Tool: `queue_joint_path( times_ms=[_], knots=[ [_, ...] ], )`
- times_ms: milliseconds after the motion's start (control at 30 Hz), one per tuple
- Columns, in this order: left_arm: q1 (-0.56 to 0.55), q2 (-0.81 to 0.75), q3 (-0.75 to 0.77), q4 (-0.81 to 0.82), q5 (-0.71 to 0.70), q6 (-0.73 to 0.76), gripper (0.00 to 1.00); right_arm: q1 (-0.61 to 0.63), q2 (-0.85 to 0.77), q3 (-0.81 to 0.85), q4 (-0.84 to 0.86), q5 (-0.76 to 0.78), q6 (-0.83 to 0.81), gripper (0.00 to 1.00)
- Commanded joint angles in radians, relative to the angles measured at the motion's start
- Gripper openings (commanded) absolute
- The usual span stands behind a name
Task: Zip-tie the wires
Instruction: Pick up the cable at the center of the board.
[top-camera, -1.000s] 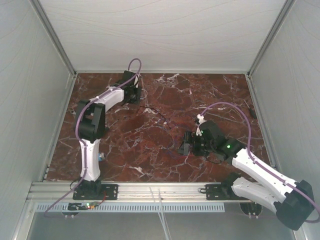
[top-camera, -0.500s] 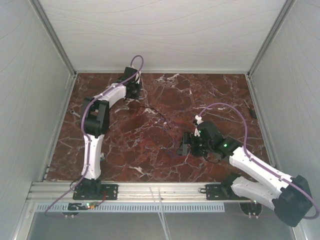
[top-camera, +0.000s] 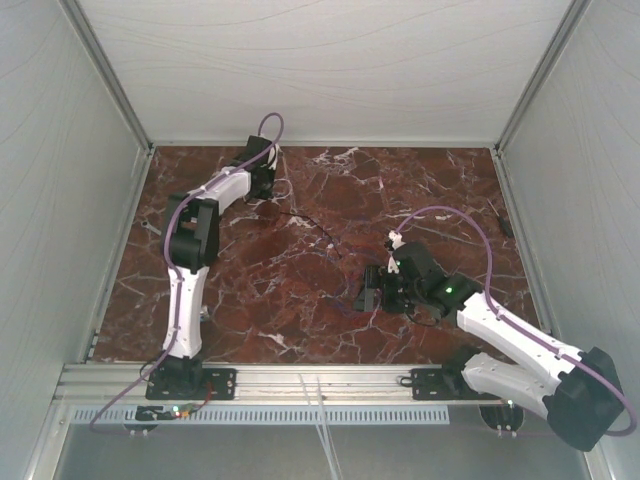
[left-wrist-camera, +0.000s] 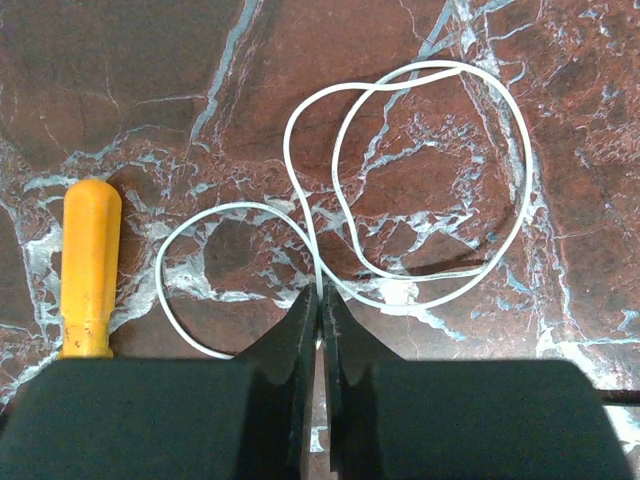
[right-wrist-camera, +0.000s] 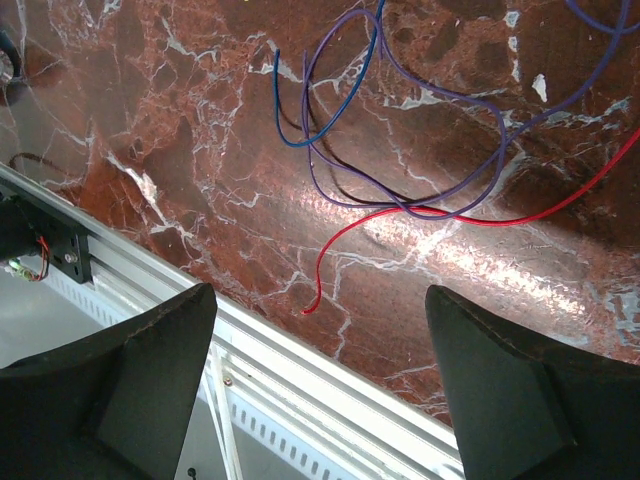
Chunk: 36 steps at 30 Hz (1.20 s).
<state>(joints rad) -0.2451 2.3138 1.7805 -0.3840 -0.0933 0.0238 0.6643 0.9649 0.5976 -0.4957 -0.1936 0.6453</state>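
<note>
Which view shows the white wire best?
Left wrist: the white wire lies in clear loops, pinched by the shut left gripper. Top external shows barely a faint trace of it. Right wrist shows only coloured strands.

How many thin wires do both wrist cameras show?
5: thin white wire pinched in the left gripper; blue wire, purple wire, red wire and dark wire tangled below open right gripper. Others may be hidden.

Bright, sharp; glare on marble tabletop (right-wrist-camera: 450, 250)

Beneath the left gripper (left-wrist-camera: 320, 294) lay a red-brown, white-veined marble table (top-camera: 430, 185), with pale panel walls (top-camera: 330, 70) rising beyond and beside it.
</note>
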Motion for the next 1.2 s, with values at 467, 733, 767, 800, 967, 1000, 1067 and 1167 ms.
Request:
queue_joint_path(
  times_ms=[467,733,767,800,967,1000,1067,1167],
  knots=[
    [-0.052,-0.4,0.049,-0.112,0.071,-0.113,0.0,-0.006,-0.128,0.076,0.068,0.127,-0.131,0.84],
    [-0.071,-0.72,-0.153,-0.046,0.338,-0.25,0.0,-0.006,-0.218,0.099,0.127,0.148,-0.202,0.85],
    [-0.074,-0.758,-0.179,-0.039,0.378,-0.269,0.0,-0.007,-0.23,0.104,0.132,0.153,-0.211,0.85],
    [-0.075,-0.795,-0.201,-0.034,0.411,-0.29,0.0,-0.007,-0.243,0.105,0.14,0.158,-0.221,0.85],
    [-0.078,-0.953,-0.278,-0.021,0.589,-0.397,0.0,-0.008,-0.333,0.069,0.235,0.134,-0.278,0.86],
    [-0.078,-0.98,-0.288,-0.021,0.613,-0.418,0.0,-0.008,-0.353,0.059,0.264,0.117,-0.289,0.86],
    [-0.079,-1.031,-0.315,-0.017,0.659,-0.46,0.0,-0.008,-0.384,0.043,0.322,0.075,-0.308,0.86],
    [-0.079,-1.105,-0.382,0.037,0.776,-0.506,0.0,-0.006,-0.408,0.037,0.408,-0.01,-0.325,0.86]
  ],
)
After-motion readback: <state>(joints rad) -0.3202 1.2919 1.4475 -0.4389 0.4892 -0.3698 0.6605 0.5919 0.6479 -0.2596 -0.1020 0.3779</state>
